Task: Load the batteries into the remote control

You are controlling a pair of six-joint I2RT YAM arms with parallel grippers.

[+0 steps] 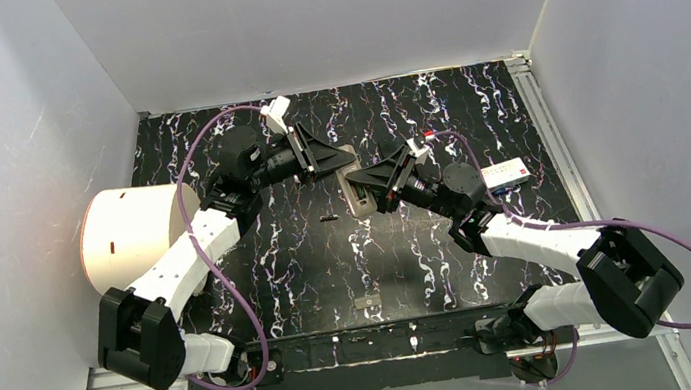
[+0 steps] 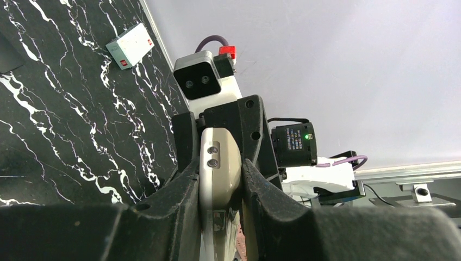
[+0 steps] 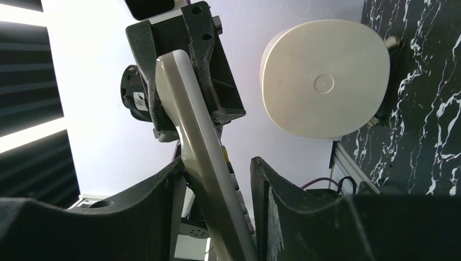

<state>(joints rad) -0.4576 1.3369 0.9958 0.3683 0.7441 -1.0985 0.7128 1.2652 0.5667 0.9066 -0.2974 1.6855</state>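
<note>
The beige remote control [image 1: 357, 202] hangs above the middle of the black marbled table, held at its far end by my left gripper [image 1: 341, 163], which is shut on it. In the left wrist view the remote [image 2: 222, 145] is pinched between both pads of that gripper [image 2: 220, 163]. My right gripper [image 3: 217, 163] straddles the other end of the remote [image 3: 185, 103]. Its left finger touches the remote's back, and a gap shows at the button side. One small dark battery [image 1: 328, 217] lies on the table just left of the remote.
A cream cylindrical container [image 1: 130, 233] stands at the left edge. A white box with a red mark [image 1: 505, 172] lies at the right, behind my right arm. A small grey flat piece [image 1: 368, 301] rests near the front edge. White walls close in the table.
</note>
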